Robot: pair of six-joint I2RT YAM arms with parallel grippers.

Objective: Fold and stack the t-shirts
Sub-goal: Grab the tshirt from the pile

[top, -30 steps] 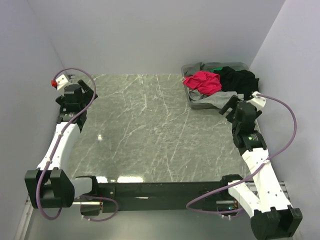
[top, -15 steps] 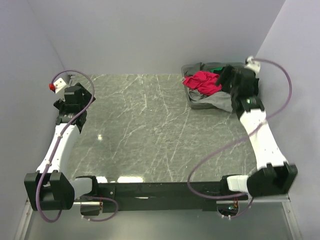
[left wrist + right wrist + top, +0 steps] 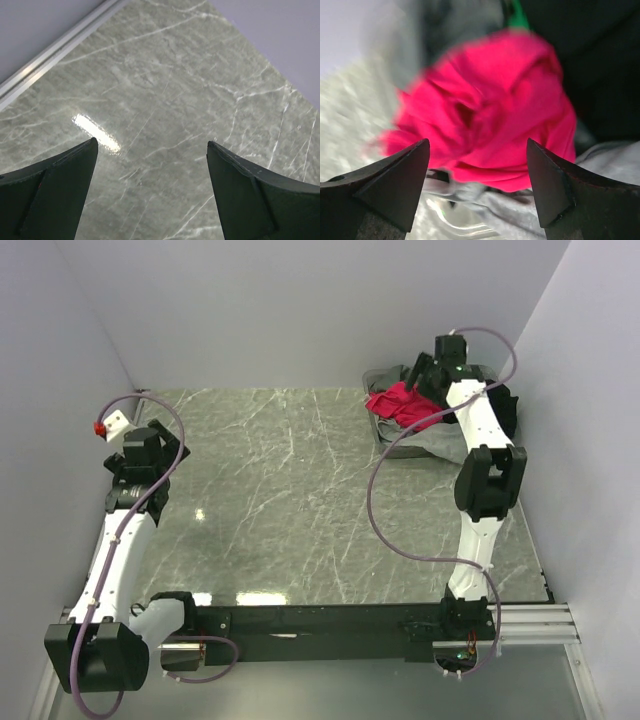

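Hovering: right end effector point(image 3: 477, 147), fingers spread wide, nothing pinched, poised just above the pinkish-red t-shirt point(image 3: 490, 110). Judged reason: lining up a first pick from the heap. Shirt is crumpled into a loose ball with deep folds; no hem or sleeve can be made out, and the view is blurred. Grey t-shirt point(image 3: 605, 160) lies below it, by the right finger; black t-shirt point(image 3: 605, 70) lies beyond. Left end effector point(image 3: 152, 150) is also spread, empty, over the tabletop point(image 3: 165, 75), well apart from the shirts, probably parked until folding.

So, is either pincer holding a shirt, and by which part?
Nothing is held. The right pincer is open, pointed at the pink shirt; the left pincer is open over the table.
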